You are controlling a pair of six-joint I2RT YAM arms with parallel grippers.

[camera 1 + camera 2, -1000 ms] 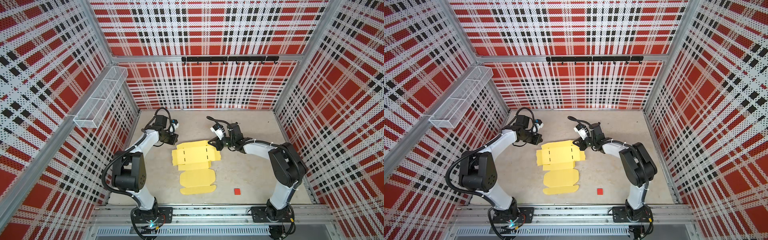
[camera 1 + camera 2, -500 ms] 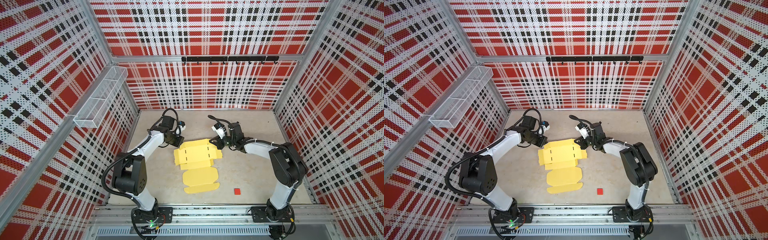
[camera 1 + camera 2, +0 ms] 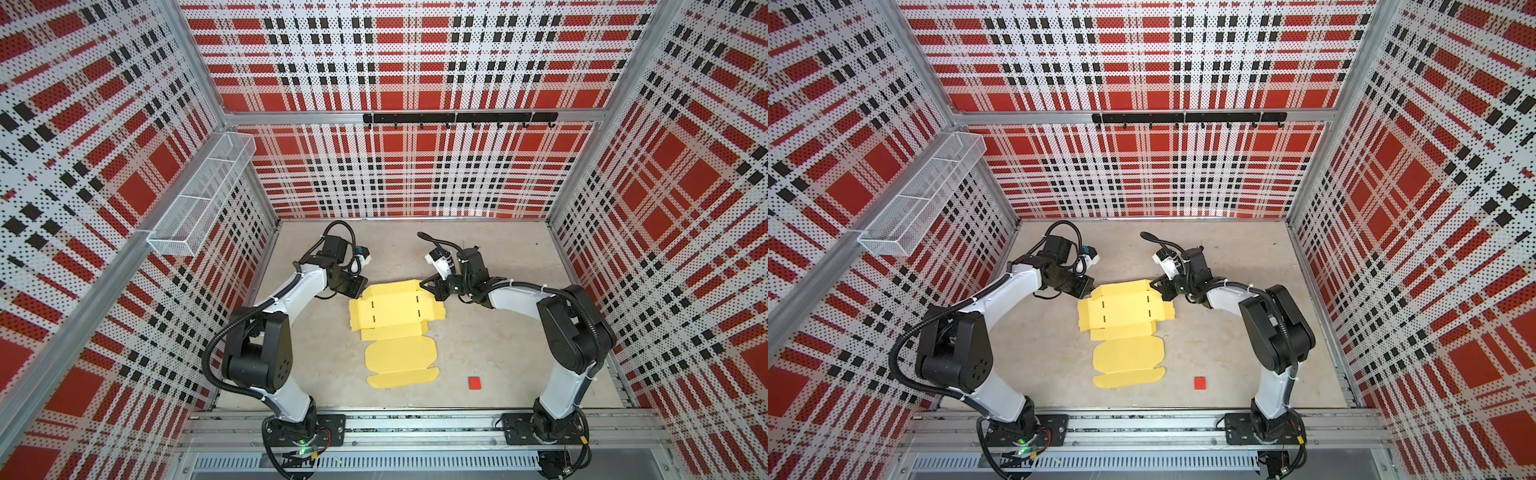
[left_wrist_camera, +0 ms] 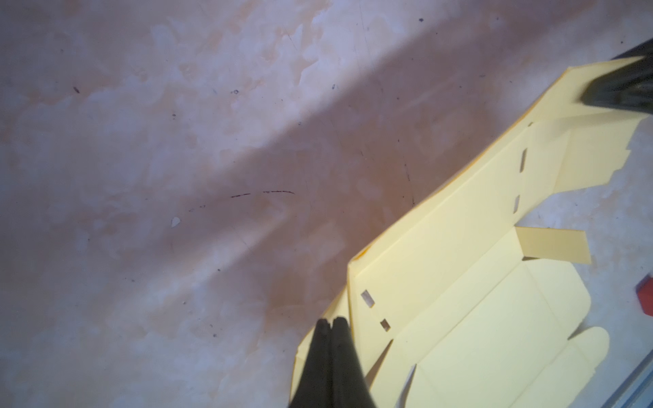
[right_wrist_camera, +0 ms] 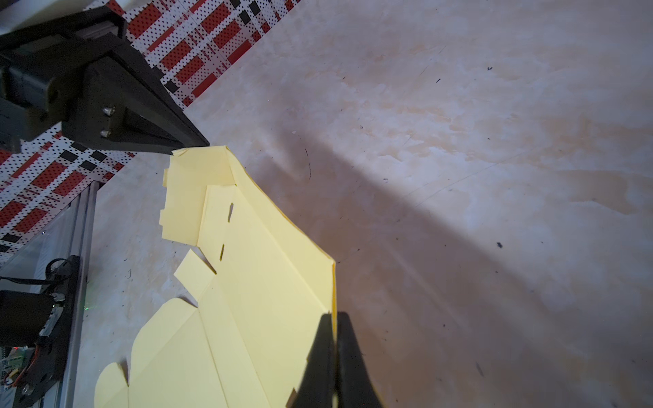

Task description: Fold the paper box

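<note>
Both are clenched: the left claw point(image 3: 360, 287) and right claw point(image 3: 424, 285) touch the upper corners of the paper box point(image 3: 395, 318) (mid-frame). Its upper flap stands raised.

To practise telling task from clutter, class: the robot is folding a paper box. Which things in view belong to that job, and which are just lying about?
Job in hand: paper box; left gripper; right gripper, both at its far corners.
Lying about: red square; wire basket; hook rail.

Right gripper point(image 5: 334, 318) pinches a raised edge of the paper box point(image 5: 268, 282).
</note>
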